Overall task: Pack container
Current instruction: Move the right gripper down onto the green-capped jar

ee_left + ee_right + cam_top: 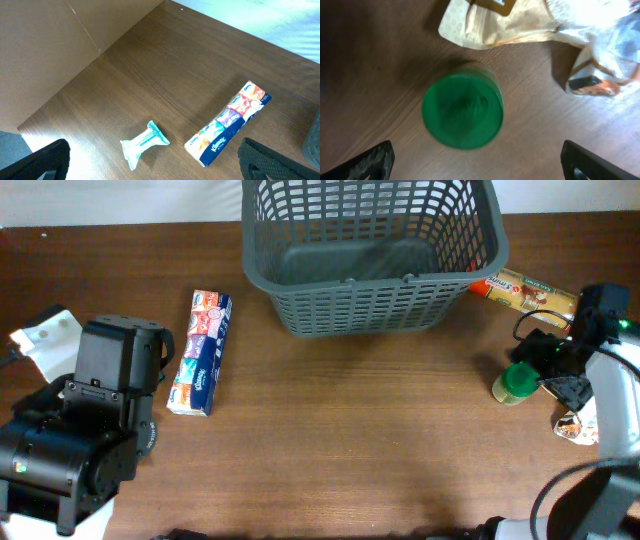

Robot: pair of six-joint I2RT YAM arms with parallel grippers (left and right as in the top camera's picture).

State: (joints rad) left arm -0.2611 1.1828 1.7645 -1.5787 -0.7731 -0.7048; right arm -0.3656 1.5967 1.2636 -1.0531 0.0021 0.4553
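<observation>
"Kleenex" along the edge of the long tissue pack [227, 124]; yellow packet [525, 292] print illegible

Worktop [380, 440]: dark brown wood grain, matte. Pale white surface [120, 200] runs beyond its far edge. Lighting even, soft shadows.

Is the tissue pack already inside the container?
No, the tissue pack lies on the table, to the left of the container.

left claw [155, 162] and right claw [482, 162] — each at a wide spread
</observation>
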